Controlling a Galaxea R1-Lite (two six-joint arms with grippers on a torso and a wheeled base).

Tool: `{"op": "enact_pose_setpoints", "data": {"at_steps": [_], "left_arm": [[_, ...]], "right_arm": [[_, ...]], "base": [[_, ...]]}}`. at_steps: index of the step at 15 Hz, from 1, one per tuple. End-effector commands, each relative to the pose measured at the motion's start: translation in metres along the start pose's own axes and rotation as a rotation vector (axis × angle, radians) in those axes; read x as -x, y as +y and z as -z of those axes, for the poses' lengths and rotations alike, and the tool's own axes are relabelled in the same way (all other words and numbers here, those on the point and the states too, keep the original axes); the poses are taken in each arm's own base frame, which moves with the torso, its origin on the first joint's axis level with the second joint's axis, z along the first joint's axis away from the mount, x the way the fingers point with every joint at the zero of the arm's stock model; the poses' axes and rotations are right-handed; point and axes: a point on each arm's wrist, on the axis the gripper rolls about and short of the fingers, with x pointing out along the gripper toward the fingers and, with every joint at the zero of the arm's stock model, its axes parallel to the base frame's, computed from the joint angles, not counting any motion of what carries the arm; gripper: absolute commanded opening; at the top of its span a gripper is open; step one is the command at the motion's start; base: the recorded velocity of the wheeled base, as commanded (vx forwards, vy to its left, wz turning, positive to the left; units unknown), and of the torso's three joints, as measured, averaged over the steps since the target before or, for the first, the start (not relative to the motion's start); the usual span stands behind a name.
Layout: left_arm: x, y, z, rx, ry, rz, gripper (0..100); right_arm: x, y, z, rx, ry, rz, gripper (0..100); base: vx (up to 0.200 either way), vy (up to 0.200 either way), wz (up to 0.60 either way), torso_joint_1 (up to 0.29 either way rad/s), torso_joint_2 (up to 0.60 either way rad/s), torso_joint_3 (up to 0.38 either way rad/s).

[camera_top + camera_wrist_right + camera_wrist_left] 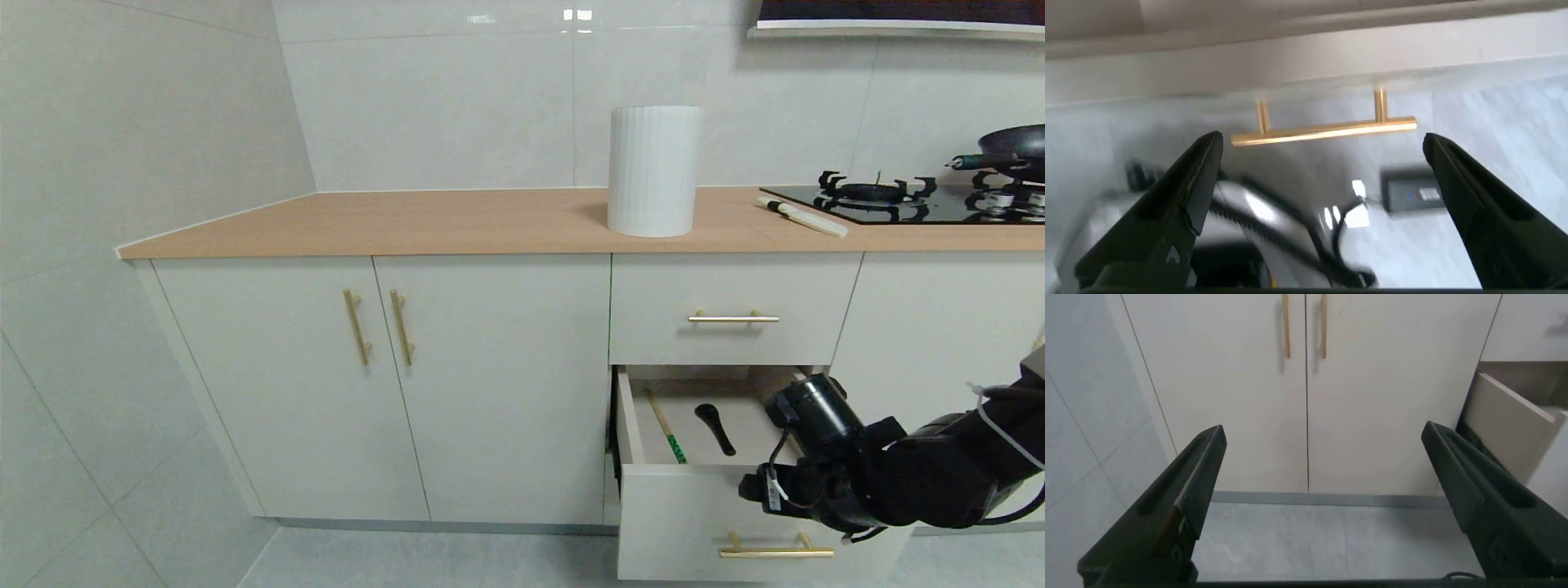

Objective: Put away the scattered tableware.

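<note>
The right claw (1321,151) is hanging with its fingers spread wide, holding nothing, just in front of the open lower drawer (686,514); the gold handle (1323,131) is showing across the gap between the fingers, touching neither. Inside the drawer, chopsticks (665,429) and a black spoon (715,429) are lying side by side, slightly apart. On the table (449,220) a pale long utensil (802,216) is resting just beside the hob (914,204), and a white ribbed canister (653,171) is standing upright nearby. The left claw (1323,441) is gaping wide and empty, facing closed cabinet doors (1388,392)
</note>
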Motion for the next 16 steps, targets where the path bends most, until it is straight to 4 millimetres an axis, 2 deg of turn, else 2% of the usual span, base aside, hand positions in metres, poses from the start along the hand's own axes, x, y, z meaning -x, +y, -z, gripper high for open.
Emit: {"op": "enact_pose_setpoints", "data": {"at_steps": [1, 6, 8, 12, 16], "left_arm": [[0.000, 0.000, 0.000, 0.000, 0.000, -0.001, 100], [0.000, 0.000, 0.000, 0.000, 0.000, -0.001, 100], [0.000, 0.000, 0.000, 0.000, 0.000, -0.001, 100], [0.000, 0.000, 0.000, 0.000, 0.000, -0.001, 100], [0.000, 0.000, 0.000, 0.000, 0.000, -0.001, 100]], "right_arm": [[-0.019, 0.000, 0.002, -0.010, -0.005, 0.026, 100], [-0.047, 0.003, -0.010, -0.067, -0.134, -0.005, 100], [-0.060, 0.006, -0.017, -0.061, -0.192, -0.021, 100], [-0.099, 0.012, -0.038, -0.024, -0.315, -0.044, 100], [-0.122, 0.017, -0.054, -0.014, -0.358, -0.040, 100]], "base": [[0.000, 0.000, 0.00, 0.000, 0.00, 0.000], [0.000, 0.000, 0.00, 0.000, 0.00, 0.000], [0.000, 0.000, 0.00, 0.000, 0.00, 0.000], [0.000, 0.000, 0.00, 0.000, 0.00, 0.000], [0.000, 0.000, 0.00, 0.000, 0.00, 0.000]]}}
